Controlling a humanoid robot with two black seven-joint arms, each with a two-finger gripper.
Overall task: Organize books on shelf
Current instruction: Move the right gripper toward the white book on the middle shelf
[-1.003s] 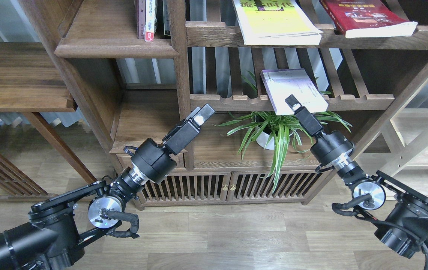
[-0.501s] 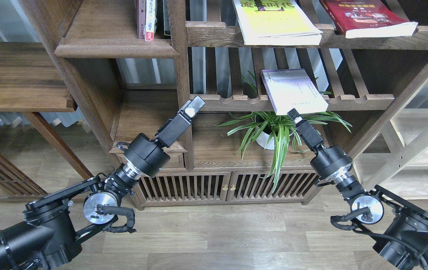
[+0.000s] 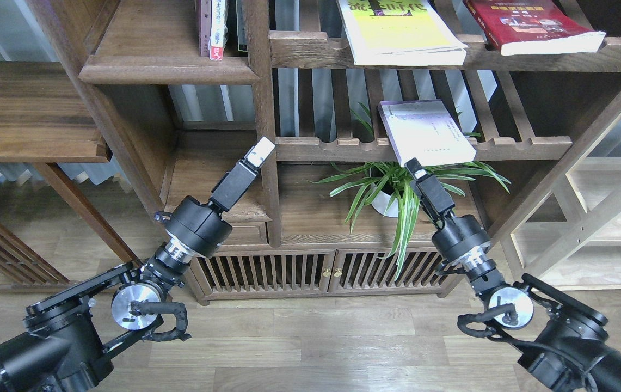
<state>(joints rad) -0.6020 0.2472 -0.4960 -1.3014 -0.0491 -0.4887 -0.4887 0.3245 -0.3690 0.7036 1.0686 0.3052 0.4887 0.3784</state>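
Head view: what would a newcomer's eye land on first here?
Two black arms reach toward the bookcase, the left gripper by the central post, the right gripper just below the pale lilac book overhanging a slatted shelf. Above lie a yellow-green book and a dark red book.

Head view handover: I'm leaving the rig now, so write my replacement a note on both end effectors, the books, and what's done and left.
Left end effector: holds nothing; open or shut unclear. It sits in front of the bookcase's vertical post.
Right end effector: holds nothing, open or shut unclear, just below the pale lilac book.
Pale lilac book lies flat on the lower slatted shelf, overhanging its front rail.
Yellow-green book and dark red book lie flat on the upper slatted shelf.
Solid plank shelf holds only upright books.
Done: nothing visible. Left: all three.
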